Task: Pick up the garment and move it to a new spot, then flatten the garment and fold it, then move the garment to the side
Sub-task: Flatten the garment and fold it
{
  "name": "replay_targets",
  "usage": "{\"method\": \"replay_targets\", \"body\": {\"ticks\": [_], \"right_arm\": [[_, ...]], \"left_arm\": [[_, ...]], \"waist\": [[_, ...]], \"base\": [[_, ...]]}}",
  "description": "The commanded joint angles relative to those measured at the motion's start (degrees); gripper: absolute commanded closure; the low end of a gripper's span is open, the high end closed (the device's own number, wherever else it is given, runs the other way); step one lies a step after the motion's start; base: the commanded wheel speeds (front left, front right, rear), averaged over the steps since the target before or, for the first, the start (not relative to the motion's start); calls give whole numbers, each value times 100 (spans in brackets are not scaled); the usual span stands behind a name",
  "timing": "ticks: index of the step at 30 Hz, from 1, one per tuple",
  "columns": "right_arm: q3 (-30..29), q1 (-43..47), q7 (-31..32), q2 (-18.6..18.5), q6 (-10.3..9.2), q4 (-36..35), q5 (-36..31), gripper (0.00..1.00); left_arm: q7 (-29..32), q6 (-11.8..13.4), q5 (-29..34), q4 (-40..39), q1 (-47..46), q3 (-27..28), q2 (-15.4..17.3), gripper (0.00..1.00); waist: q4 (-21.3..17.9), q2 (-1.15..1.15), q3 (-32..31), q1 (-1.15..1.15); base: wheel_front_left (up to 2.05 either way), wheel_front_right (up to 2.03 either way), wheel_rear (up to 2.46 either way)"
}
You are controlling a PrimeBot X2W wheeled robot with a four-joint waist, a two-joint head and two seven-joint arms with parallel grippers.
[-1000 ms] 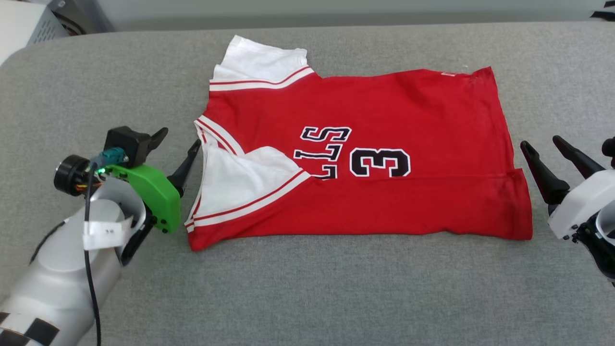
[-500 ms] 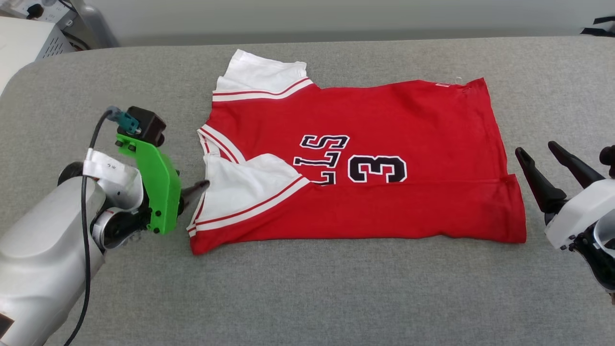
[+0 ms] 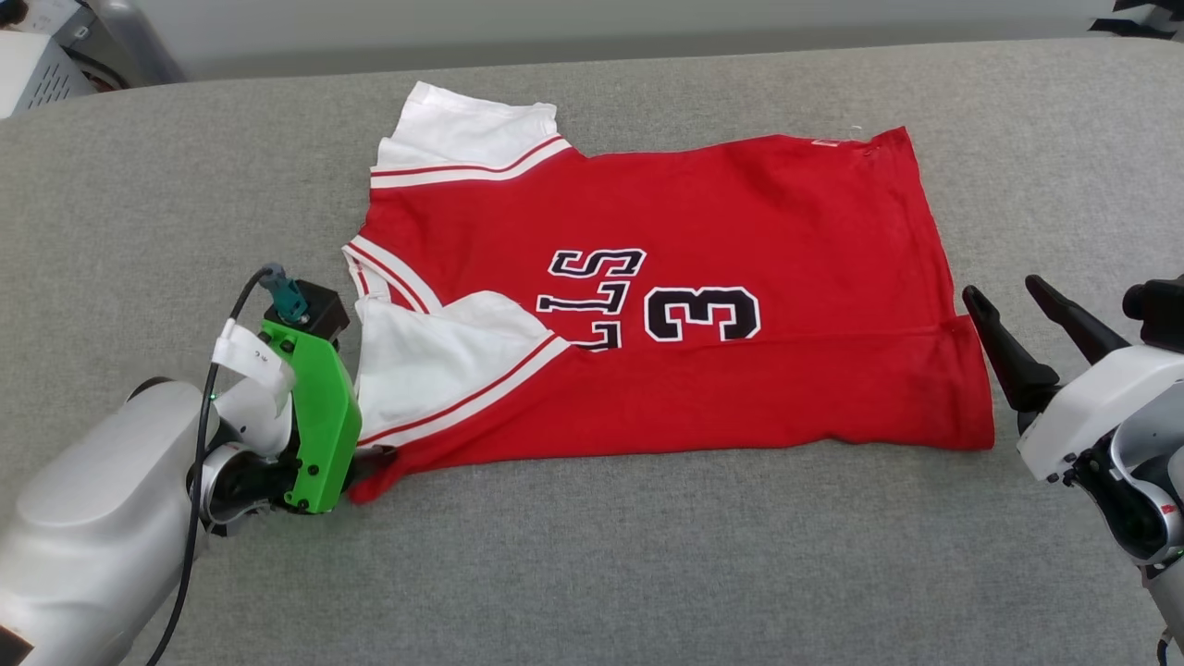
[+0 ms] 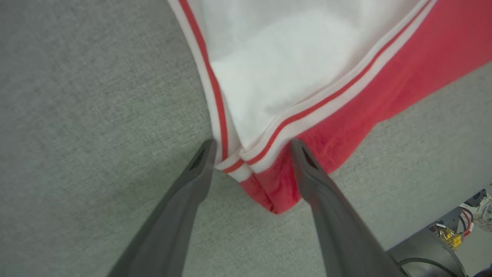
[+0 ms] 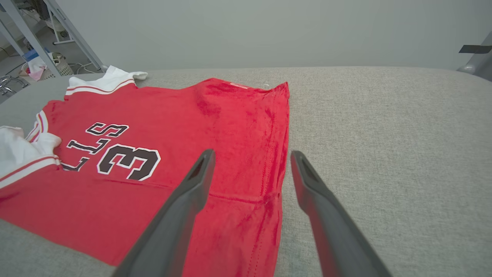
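The garment (image 3: pixel 740 213), a red jersey with white sleeves and a black "3", lies sideways on the grey table, its near long side folded over. My left gripper (image 3: pixel 368 460) sits at the garment's near-left corner, mostly hidden under its green mount. In the left wrist view the left gripper (image 4: pixel 251 141) is open, its two fingers straddling the striped sleeve trim and red corner of the garment (image 4: pixel 292 57). My right gripper (image 3: pixel 1004 289) stands open just right of the hem. In the right wrist view the right gripper (image 5: pixel 252 152) points over the hem edge of the garment (image 5: pixel 192 111).
The grey padded table (image 3: pixel 592 573) stretches well beyond the garment on all sides but the far one. Pale equipment (image 3: pixel 37 65) stands past the far-left corner, and a metal frame (image 5: pixel 57 23) stands beyond the table's far end. Wiring (image 4: pixel 449 238) shows below the table's near edge.
My left gripper has swung from beside the collar down to the garment's near-left corner, fingers now around it. The head camera shifted a little. The right gripper and garment kept their places.
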Motion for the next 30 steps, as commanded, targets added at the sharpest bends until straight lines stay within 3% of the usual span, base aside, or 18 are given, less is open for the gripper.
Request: {"method": "replay_targets", "body": {"ticks": [1, 9, 10, 12, 21, 30], "right_arm": [[-7, 81, 29, 43, -3, -33, -29, 0], [20, -7, 36, 108, -3, -12, -43, 0], [18, -9, 35, 102, -3, -10, -39, 0], [5, -15, 47, 62, -3, -16, -37, 0], [-45, -129, 475, -362, -3, -268, -98, 0], [255, -343, 2203, -1222, -3, -909, 164, 0]], "left_arm": [[6, 58, -11, 71, 138, -21, -12, 0], [-117, -70, 32, 511, 368, -238, -134, 0], [-192, -84, 29, 547, 381, -236, -158, 30], [-443, -107, 26, 585, 392, -182, -199, 100], [-1389, -129, 487, 259, 433, -201, -51, 100], [-1675, 86, 594, -600, 582, -133, 186, 100]], "waist": [[-37, 0, 56, 0], [-88, 0, 156, 0], [-85, 0, 151, 0], [-68, 0, 117, 0], [17, 0, -136, 0], [137, 0, -179, 0]], "base": [[0, 0, 0], [0, 0, 0], [0, 0, 0], [0, 0, 0], [0, 0, 0], [0, 0, 0]]}}
